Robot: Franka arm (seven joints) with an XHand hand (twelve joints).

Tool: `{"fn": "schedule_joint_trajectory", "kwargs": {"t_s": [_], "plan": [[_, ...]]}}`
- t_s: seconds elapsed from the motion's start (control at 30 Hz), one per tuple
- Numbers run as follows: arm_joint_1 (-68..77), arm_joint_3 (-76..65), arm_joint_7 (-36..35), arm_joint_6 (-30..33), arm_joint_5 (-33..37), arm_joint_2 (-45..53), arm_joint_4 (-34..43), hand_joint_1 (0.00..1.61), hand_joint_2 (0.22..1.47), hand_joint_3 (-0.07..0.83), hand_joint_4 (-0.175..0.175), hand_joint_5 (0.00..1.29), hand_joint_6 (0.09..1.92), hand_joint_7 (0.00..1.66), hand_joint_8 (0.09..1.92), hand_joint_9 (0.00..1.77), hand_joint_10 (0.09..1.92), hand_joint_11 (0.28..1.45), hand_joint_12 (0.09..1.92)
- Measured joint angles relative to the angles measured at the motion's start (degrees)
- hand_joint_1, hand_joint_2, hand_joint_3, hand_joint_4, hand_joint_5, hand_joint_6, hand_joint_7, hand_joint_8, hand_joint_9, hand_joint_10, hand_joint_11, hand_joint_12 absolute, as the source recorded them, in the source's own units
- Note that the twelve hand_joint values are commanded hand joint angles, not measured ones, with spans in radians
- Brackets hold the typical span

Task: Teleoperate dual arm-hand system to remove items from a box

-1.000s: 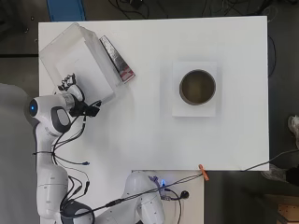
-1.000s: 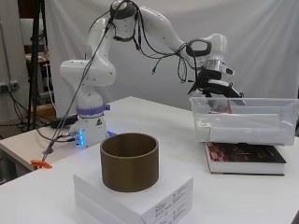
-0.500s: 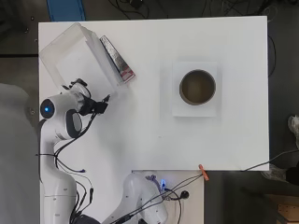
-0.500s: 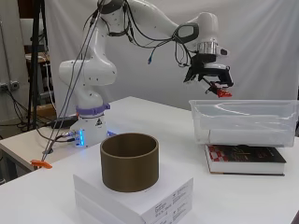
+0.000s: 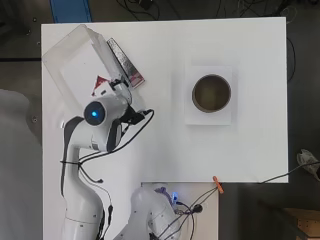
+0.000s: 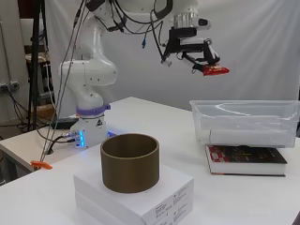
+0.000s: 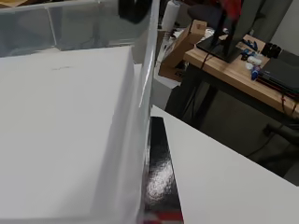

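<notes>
A clear plastic box (image 6: 246,123) sat at the far left corner of the white table (image 5: 165,145), propped on a dark book (image 6: 245,161) so that it tilted. High above it, in the side view, the black and white hand (image 6: 194,49) hung from the white arm with its fingers curled round a small red packet (image 6: 215,70), pinched at the fingertips. The packet was well clear of the box rim, in the air over the box's near edge. From overhead the arm covered most of the hand; only a red and white scrap (image 5: 101,86) showed beside it, over the box floor. The wrist view looked down at the box's clear wall (image 7: 145,116) and the glossy book cover (image 7: 159,182) beneath it.

To carry this step out well, the packet probably needed to travel sideways at its present height, away from the box, before being lowered, since the grip was only at the fingertips and a brush against the rim could knock it free.

Elsewhere, a brown ring-shaped container (image 6: 130,162) stood on a flat white carton (image 6: 136,197) at the table's right half, well apart from the box. An orange clip (image 5: 218,184) lay at the table's near edge. Nothing stood between the box and the carton.
</notes>
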Motion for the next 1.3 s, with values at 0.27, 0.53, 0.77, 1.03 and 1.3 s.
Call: {"fn": "schedule_joint_trajectory", "kwargs": {"t_s": [0.27, 0.53, 0.77, 1.03, 1.3], "plan": [[9.87, -26.02, -0.17, 0.47, -10.40, -5.47, -14.16, 1.10, 1.27, 0.007, 0.175, 0.79, 1.92, 1.22, 1.92, 1.40, 1.92, 1.19, 1.87], [10.97, -39.89, -2.41, 8.38, -24.99, 18.75, -6.33, 1.07, 1.28, 0.004, 0.175, 0.80, 1.92, 1.21, 1.92, 1.41, 1.92, 1.20, 1.88], [11.59, -47.54, -5.38, 13.29, -33.66, 32.50, 2.58, 0.97, 1.29, 0.008, 0.175, 0.81, 1.92, 1.20, 1.92, 1.44, 1.92, 1.20, 1.90], [12.05, -52.32, -6.81, 14.89, -38.63, 30.65, -4.99, 0.97, 1.30, 0.002, 0.175, 0.84, 1.92, 1.20, 1.92, 1.46, 1.92, 1.22, 1.89], [12.95, -52.41, -4.64, 14.06, -36.48, 31.87, -3.51, 0.30, 0.89, -0.017, -0.002, 0.21, 0.50, 0.42, 0.65, 0.58, 0.78, 0.58, 0.71]]}}
